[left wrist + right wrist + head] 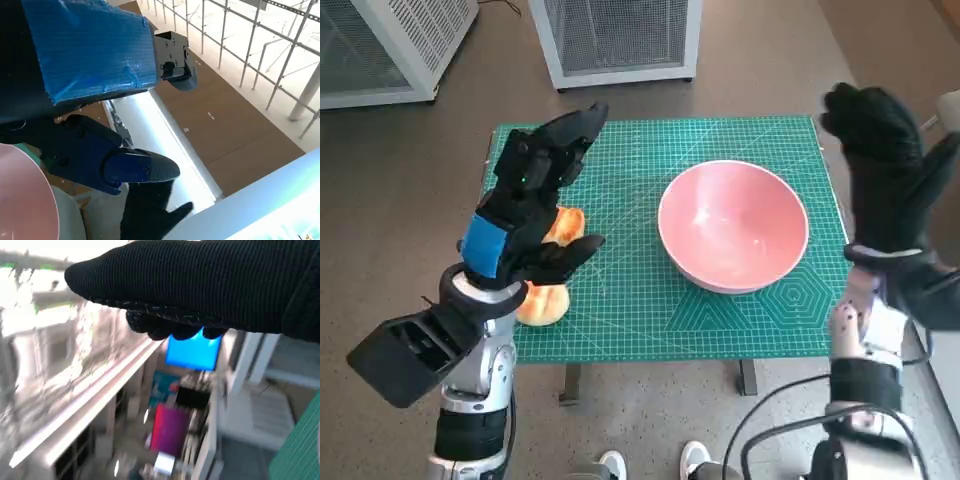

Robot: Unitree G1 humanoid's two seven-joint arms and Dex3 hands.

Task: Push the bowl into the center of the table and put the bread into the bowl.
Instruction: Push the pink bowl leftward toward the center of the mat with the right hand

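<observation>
On the floor in the head view, a pair of white shoes (655, 463) pokes in at the bottom edge, mostly cut off, beside the table's dark legs (748, 377). The left hand (532, 195) hangs over the left part of the green cutting mat (650, 310), fingers spread and holding nothing. It covers most of the bread (548, 290): only a golden-orange, glossy piece shows below the thumb near the mat's front-left edge, and another bit between the fingers, so the bread's full shape cannot be made out, nor whether the hand touches it.

The pink bowl (733, 224) stands upright and empty on the mat, a little right of the middle, well apart from the bread. It is round, smooth and pale pink with a lighter rim. In the left wrist view only a slice of that rim (25, 195) shows, cut off by the picture's edge.

The right hand (880, 150) is raised beyond the table's right edge, apart from the bowl, holding nothing; its gloved fingers look loosely curled, though how far they are apart is hard to tell. The right wrist view is blurred: the glove (210, 285) is a dark band, with a blue screen (192, 352) and a magenta shape (170, 427) behind it that cannot be identified.

Farthest off, two white perforated cabinets (620, 40) stand on the brown floor (770, 50) beyond the table.
</observation>
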